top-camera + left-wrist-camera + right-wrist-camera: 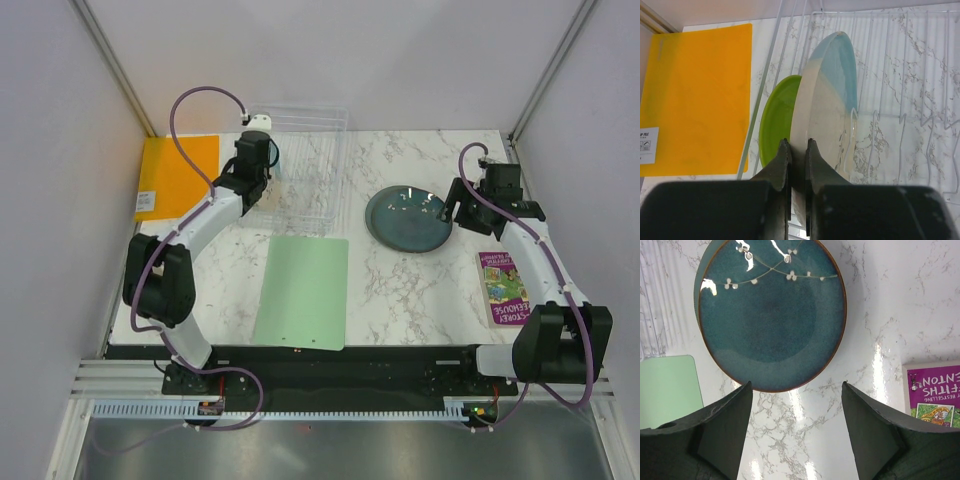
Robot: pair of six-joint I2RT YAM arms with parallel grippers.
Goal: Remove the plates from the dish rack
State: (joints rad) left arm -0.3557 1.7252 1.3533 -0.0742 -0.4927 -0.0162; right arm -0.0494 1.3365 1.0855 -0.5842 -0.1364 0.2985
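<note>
The blue-and-cream plate (832, 100) stands on edge at the left of the dish rack (320, 150) beside the lime-green plate (775, 120), its near rim pinched by the left gripper (798, 146) for lifting out, while the right gripper (796, 387) hangs with its jaws spread just right of the teal plate (770, 315), which lies flat and unloaded.

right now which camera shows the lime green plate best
The left wrist view: the lime-green plate stands on edge in the dish rack, beside the pale blue plate the left tool grips. From above the left arm hides it; the right wrist view misses it.
</note>
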